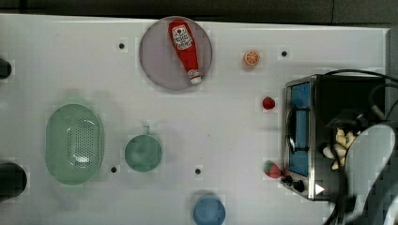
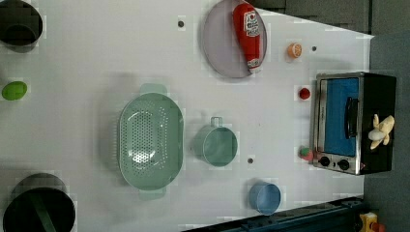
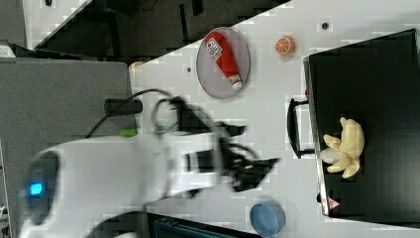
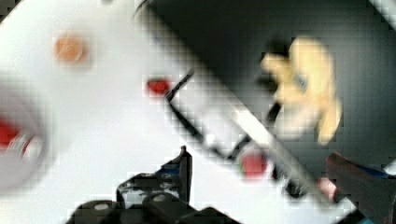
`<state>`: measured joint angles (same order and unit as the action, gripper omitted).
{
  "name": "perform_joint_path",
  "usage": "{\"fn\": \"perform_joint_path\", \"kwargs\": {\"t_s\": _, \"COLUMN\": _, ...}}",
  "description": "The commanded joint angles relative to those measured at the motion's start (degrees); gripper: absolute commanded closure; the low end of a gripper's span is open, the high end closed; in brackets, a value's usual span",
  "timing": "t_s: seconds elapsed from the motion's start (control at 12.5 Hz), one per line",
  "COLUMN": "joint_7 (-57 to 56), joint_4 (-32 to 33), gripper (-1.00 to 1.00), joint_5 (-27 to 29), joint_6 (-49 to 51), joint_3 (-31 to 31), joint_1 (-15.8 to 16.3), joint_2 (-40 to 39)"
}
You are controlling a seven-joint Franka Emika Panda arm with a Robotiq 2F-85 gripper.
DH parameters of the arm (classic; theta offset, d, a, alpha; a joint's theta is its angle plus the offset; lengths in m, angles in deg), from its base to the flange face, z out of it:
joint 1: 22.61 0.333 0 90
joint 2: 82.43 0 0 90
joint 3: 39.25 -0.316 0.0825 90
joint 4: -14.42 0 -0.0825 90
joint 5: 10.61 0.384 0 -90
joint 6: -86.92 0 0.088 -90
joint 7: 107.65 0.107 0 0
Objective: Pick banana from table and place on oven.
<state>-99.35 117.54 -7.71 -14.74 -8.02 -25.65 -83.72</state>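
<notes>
Lying on the black top of the oven (image 2: pixel 353 123), nearer its front edge and just behind the glass door, the banana (image 2: pixel 381 130) rests free with its peel flaps splayed. The gripper (image 3: pixel 252 171) hangs clear of it up over the oven top, jaws spread wide and holding nothing. The placing looks done; by my judgement only pulling the arm away remains.

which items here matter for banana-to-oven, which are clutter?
Job: banana, lying on the oven top; gripper, jaws open, apart from it; table.

Clutter: ketchup bottle on plate, orange slice, colander, green cup, blue cup.
</notes>
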Motion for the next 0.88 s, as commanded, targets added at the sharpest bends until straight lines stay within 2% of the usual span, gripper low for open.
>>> {"fn": "perform_joint_path", "kwargs": {"t_s": 0.08, "joint_7": 16.7, "joint_4": 0.2, "gripper": -1.0, "joint_5": 0.4, "joint_6": 3.8, "joint_3": -7.8, "joint_1": 5.0, "joint_2": 4.6}}
{"fn": "perform_joint_path", "kwargs": {"t_s": 0.48, "joint_7": 46.3, "joint_4": 5.9, "gripper": -1.0, "joint_5": -0.5, "joint_6": 2.8, "joint_3": -21.4, "joint_1": 5.4, "joint_2": 11.0}}
{"fn": "perform_joint_path", "kwargs": {"t_s": 0.72, "joint_7": 50.0, "joint_4": 6.3, "gripper": -1.0, "joint_5": -1.6, "joint_6": 3.2, "joint_3": -24.5, "joint_1": 5.4, "joint_2": 12.2}}
{"fn": "perform_joint_path", "kwargs": {"t_s": 0.88, "joint_7": 50.0, "joint_4": 6.3, "gripper": -1.0, "joint_5": -7.3, "joint_6": 3.2, "joint_3": -25.3, "joint_1": 5.4, "joint_2": 12.5}}
